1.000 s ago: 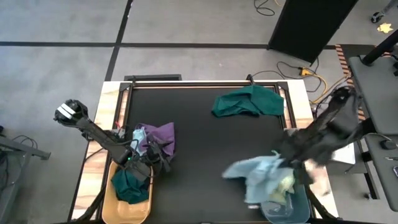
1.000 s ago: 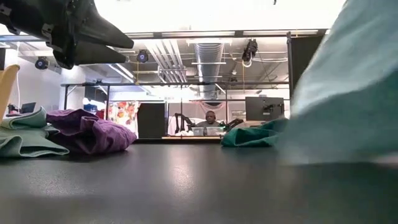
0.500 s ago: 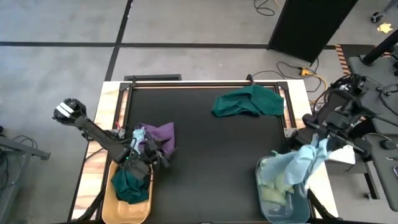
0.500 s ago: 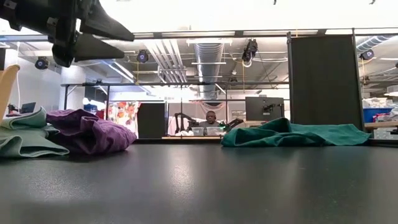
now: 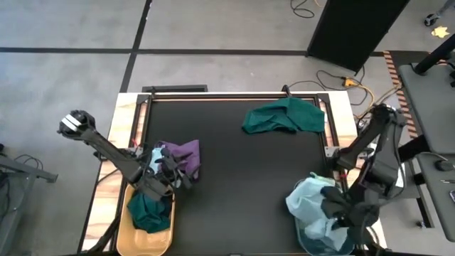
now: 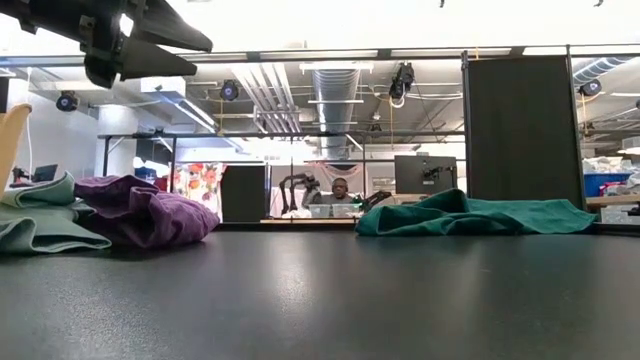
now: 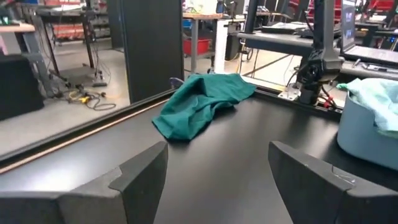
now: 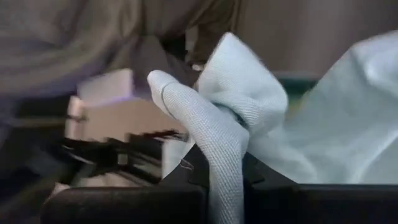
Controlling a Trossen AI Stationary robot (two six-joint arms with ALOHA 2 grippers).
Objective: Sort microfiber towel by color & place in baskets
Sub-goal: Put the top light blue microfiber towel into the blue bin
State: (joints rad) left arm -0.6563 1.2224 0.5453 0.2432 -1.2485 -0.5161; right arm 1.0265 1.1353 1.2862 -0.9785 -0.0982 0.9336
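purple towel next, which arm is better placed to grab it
Left. Its open pincer hangs right beside the purple towel at the table's left edge, empty. The right pincer is across the table over the grey-blue basket, shut on the light blue towel.

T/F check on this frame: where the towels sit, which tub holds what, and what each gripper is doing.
1. The right gripper is shut on the light blue towel over the grey-blue basket. True.
2. The dark green towel at the table's far side lies in a basket. False: it lies on the bare table.
3. The left gripper is open, holding nothing. True.
4. The orange-yellow basket is empty. False: it holds a dark green cloth.
5. The purple towel lies near the left gripper. True.
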